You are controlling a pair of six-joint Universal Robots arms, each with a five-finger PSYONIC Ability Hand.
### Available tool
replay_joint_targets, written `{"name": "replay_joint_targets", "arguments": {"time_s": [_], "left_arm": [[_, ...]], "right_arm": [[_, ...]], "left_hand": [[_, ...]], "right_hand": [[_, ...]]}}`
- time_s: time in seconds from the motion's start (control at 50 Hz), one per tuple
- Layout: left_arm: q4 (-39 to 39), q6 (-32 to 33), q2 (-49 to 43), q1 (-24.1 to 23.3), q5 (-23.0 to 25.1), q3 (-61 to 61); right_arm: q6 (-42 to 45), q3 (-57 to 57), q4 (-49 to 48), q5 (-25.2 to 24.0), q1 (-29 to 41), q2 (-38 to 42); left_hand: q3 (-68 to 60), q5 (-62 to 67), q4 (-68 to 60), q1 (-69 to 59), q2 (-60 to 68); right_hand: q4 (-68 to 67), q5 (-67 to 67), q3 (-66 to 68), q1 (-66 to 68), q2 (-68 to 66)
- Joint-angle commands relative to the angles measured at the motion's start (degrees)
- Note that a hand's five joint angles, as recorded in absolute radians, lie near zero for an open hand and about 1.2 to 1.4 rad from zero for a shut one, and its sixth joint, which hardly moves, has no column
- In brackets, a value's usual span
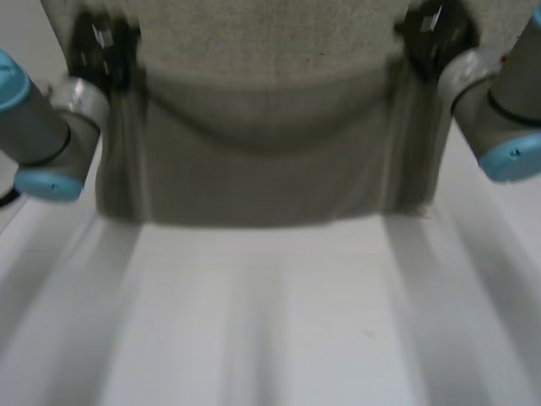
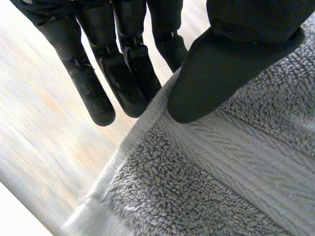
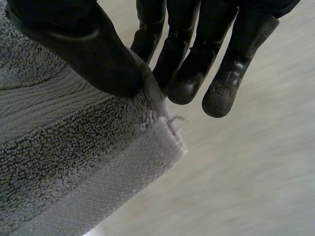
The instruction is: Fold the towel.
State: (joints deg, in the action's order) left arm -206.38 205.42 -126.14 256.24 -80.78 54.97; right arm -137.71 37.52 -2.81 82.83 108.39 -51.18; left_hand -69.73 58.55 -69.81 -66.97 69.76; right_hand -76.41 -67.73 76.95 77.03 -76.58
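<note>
The left hand (image 2: 221, 64) and right hand (image 3: 83, 44) pinch opposite towel (image 1: 270, 169) edges — white table (image 1: 270, 321) beyond

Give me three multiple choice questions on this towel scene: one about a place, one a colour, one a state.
1. Where on the towel does the right hand grip? A) a corner B) the middle C) nowhere
2. What colour is the towel? A) red B) grey C) yellow
3. The left hand is: A) open, off the towel B) curled, empty C) pinching the towel's edge
Answers: 1 A, its wrist view shows the corner pinched; 2 B, grey terry in every view; 3 C, its thumb presses the edge against its fingers.
</note>
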Motion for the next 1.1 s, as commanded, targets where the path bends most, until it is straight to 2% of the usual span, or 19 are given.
{"name": "replay_joint_targets", "arguments": {"time_s": [0.02, 0.1, 0.24, 0.36, 0.4, 0.52, 0.56, 0.66, 0.88, 0.9, 0.92, 0.96, 1.02, 1.1], "left_arm": [[-22.57, -9.07, 9.78, -0.3, -1.31, 3.74], [-21.61, -12.67, 11.97, 0.31, -1.57, 8.29], [-12.4, -12.5, 9.0, 1.28, -1.04, 17.78], [-10.09, -12.24, 7.05, 1.54, -0.87, 26.5], [-10.09, -11.63, 5.92, 1.8, -0.87, 31.4], [-9.74, -8.19, 3.01, 1.98, -0.78, 35.99], [-9.65, -4.26, 2.31, 1.98, -0.78, 38.7], [-9.74, 0.93, 2.31, 1.89, -0.78, 41.52], [-9.83, 1.91, 4.06, 2.16, -0.87, 42.85], [-9.83, 1.91, 4.24, 2.33, -0.87, 42.94], [-9.83, 1.91, 4.24, 2.33, -0.87, 42.94], [-9.83, 1.83, 4.33, 2.6, -0.96, 43.2], [-9.92, 1.83, 5.03, 3.04, -0.96, 43.73], [-10.09, 1.74, 5.47, 3.3, -0.96, 44.08]], "right_arm": [[-8.26, 7.81, -14.86, 0.06, -0.99, -12.7], [-9.59, 10.98, -11.36, -1.78, -1.25, -13.24], [-9.51, 18.89, -0.81, -5.83, -2.4, -12.72], [-8.64, 27.67, 1.58, -7.24, -2.4, -10.88], [-8.02, 29.7, 1.84, -7.33, -2.22, -10.09], [-4.6, 37.78, 2.98, -7.16, -1.78, -7.36], [-3.98, 39.63, 3.07, -7.15, -1.78, -7.09], [-3.71, 44.99, 2.81, -7.16, -2.4, -7.0], [-7.93, 51.51, -4.57, -6.28, -4.07, -7.26], [-8.8, 51.86, -5.18, -5.93, -4.68, -7.26], [-8.81, 51.86, -5.19, -5.92, -4.68, -7.26], [-10.21, 51.95, -5.19, -4.87, -5.38, -7.18], [-10.83, 52.04, -5.19, -3.82, -6.26, -7.09], [-10.83, 51.78, -5.1, -2.85, -6.79, -7.09]], "left_hand": [[-10.27, 11.45, -10.19, -13.03, 10.24], [-10.27, 11.45, -10.19, -13.03, 10.24], [-10.27, 11.45, -10.19, -13.03, 10.24], [-10.27, 11.45, -10.19, -13.03, 10.24], [-10.27, 11.45, -10.19, -13.03, 10.24], [-10.27, 11.45, -10.19, -13.03, 10.24], [-10.27, 11.45, -10.19, -13.03, 10.24], [-10.27, 11.45, -10.19, -13.03, 10.24], [-10.27, 11.45, -10.19, -13.03, 10.24], [-10.27, 11.45, -10.19, -13.03, 10.24], [-10.27, 11.45, -10.19, -13.03, 10.24], [-10.27, 11.45, -10.19, -13.03, 10.24], [-10.27, 11.45, -10.19, -13.03, 10.24], [-10.27, 11.45, -10.19, -13.03, 10.24]], "right_hand": [[-3.59, -2.27, 3.05, 2.97, -3.42], [-3.59, -2.27, 3.05, 2.97, -3.42], [-3.59, -2.27, 3.05, 2.97, -3.42], [-3.59, -2.27, 3.05, 2.97, -3.42], [-3.59, -2.27, 3.05, 2.97, -3.42], [-3.59, -2.27, 3.05, 2.97, -3.42], [-3.59, -2.27, 3.05, 2.97, -3.42], [-3.59, -2.27, 3.05, 2.97, -3.42], [-3.59, -2.27, 3.05, 2.97, -3.42], [6.01, 7.33, -6.55, -6.63, 6.18], [6.11, 7.43, -6.65, -6.73, 6.27], [19.02, 20.34, -19.56, -19.63, 19.18], [24.92, 26.25, -25.46, -25.54, 25.09], [25.28, 26.61, -25.83, -25.9, 25.45]]}}
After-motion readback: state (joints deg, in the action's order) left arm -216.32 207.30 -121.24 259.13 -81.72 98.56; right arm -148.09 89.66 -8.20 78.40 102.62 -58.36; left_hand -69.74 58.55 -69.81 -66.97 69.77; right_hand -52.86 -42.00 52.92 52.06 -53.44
